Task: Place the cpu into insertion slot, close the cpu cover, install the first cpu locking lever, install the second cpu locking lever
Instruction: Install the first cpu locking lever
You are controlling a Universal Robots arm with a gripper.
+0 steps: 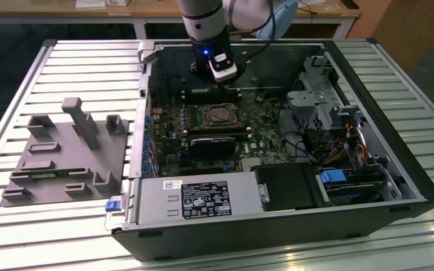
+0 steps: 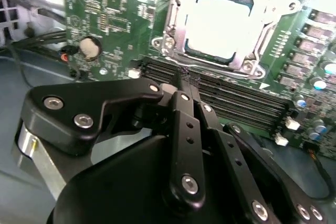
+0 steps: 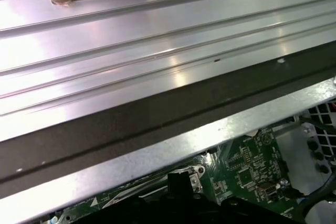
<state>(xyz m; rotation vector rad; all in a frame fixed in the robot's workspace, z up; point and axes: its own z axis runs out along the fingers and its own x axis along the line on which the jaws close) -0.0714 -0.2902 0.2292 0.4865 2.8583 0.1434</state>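
A black desktop computer case point(image 1: 277, 240) is seen lying open on a ribbed, silvery metal tabletop point(image 1: 89, 62), with a green motherboard point(image 2: 105, 14) exposed inside it. The cpu point(image 2: 220, 22), a small flat square chip with a pale silvery metal top, is seated in the insertion slot point(image 2: 207, 55), whose dark frame shows as a narrow band round the chip. The chip is laid flat with its metal top facing upward. Being nearly square, it has no marked long axis, and its edges are lined up with those of the slot.

The cpu cover point(image 2: 176, 19), a thin silver metal frame with a square cut-out, is folded down flat over the slot, so the chip's top shows through the opening.

The black hand point(image 2: 184, 80) is held above the board, just beside the slot and apart from the cover. Its fingertips are brought together with nothing gripped between them. A row of long black memory slots point(image 2: 236, 103) lies between the fingertips and the cover. In the exterior view the hand point(image 1: 218, 79) is found on the far side of the slot.

On the exterior view's left, a grey moulded fixture point(image 1: 66, 152) with upright posts rests on the tabletop beside the case. A silver power supply box point(image 1: 194, 200) is fitted along the near wall of the case.
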